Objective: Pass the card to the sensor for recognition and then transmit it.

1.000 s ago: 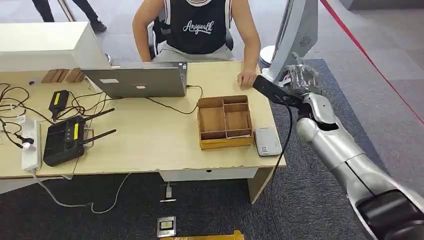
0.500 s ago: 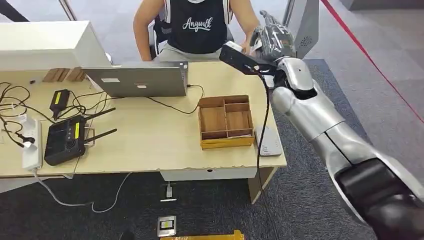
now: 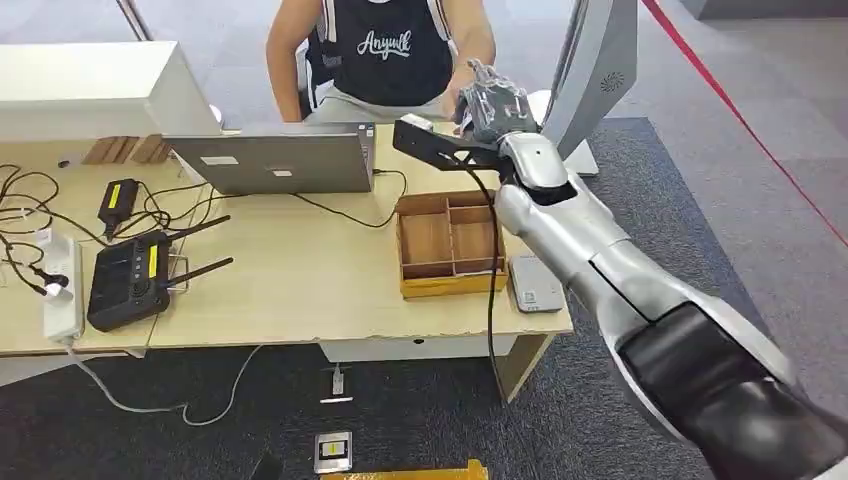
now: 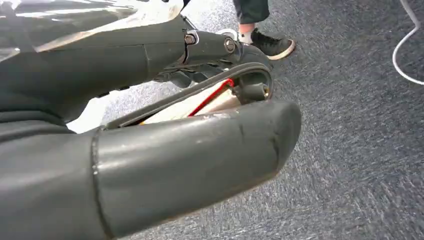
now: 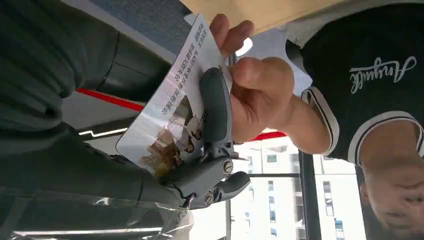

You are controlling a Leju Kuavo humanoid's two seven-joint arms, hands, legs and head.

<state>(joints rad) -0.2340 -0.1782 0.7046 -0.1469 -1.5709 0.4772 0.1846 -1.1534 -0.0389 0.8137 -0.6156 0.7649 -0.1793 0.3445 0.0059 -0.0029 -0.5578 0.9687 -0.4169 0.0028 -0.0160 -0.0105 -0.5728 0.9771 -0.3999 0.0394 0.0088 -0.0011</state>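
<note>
- Over the far edge of the desk, the right hand was stretched out toward the person seated behind it, the silver arm running up from the lower right of the head view.
- From the right wrist, that hand's dark fingers lay across the face of the card, a white printed card with a picture and lines of text, pinning it against the thumb side.
- The person's hand touched the far end of the same card, thumb and fingers closed on its edge, so the card sat between both hands.
- From the left wrist, the left hand hung above grey carpet, its thick thumb close by the darker fingers; whether they held anything I could not tell.
- On the desk stood a wooden compartment tray, with a pale flat sensor pad just beside it near the desk's right edge.
- An open laptop lay in front of the person, and a black router with cables sat toward the left end.
</note>
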